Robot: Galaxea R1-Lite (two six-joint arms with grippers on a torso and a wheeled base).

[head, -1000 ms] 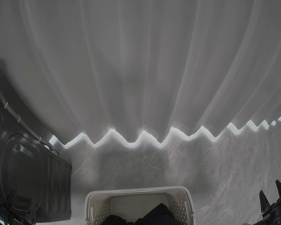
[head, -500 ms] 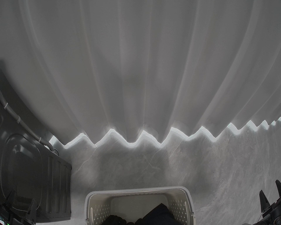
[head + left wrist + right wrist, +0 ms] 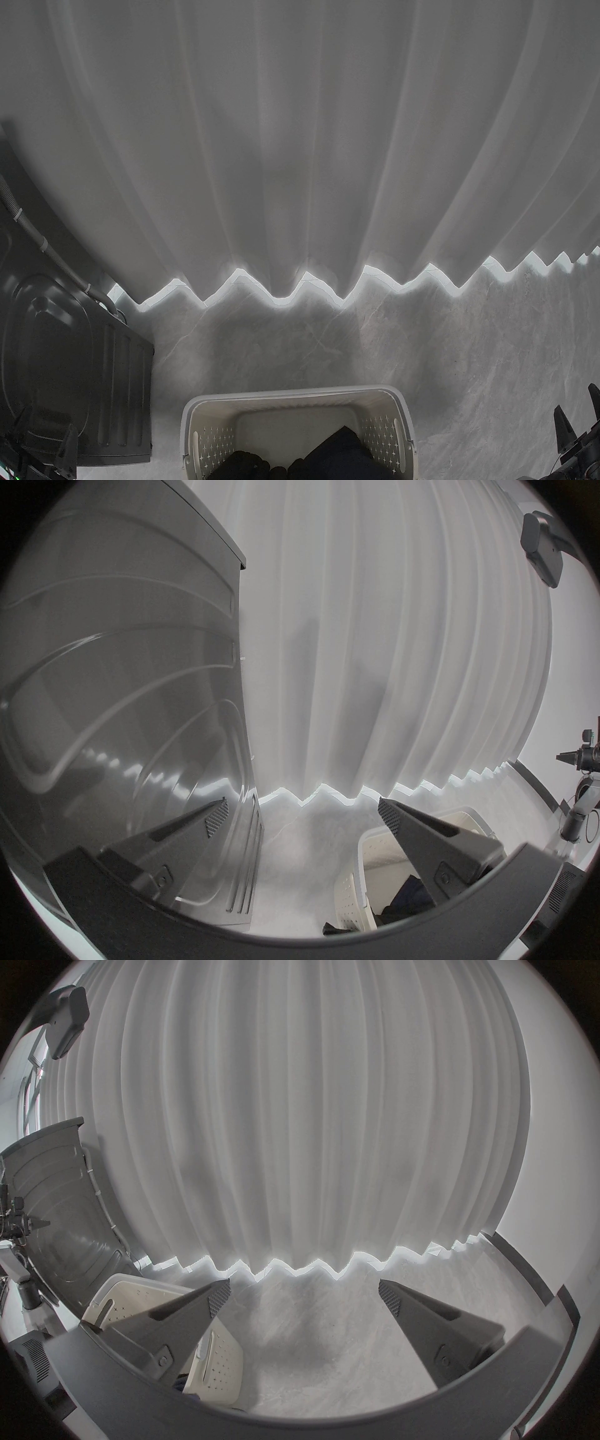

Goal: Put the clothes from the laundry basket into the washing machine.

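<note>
The white laundry basket (image 3: 294, 395) sits on the grey floor (image 3: 487, 375) with dark clothes (image 3: 340, 453) heaped inside. The dark washing machine (image 3: 75, 375) stands just left of the basket. The left tool (image 3: 301, 808) hangs left of the basket by the machine, its fingers apart and empty. The right tool (image 3: 303, 1290) hangs well right of the basket, also apart and empty. A pale curtain (image 3: 300, 156) hangs behind the basket.

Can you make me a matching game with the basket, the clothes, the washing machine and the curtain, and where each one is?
Things:
1. laundry basket
2. clothes
3. washing machine
4. curtain

Places:
A. hanging at the back
B. on the floor, right in front of the robot
C. inside the laundry basket
D. on the robot's left

Pairs: 1-B, 2-C, 3-D, 4-A
</note>
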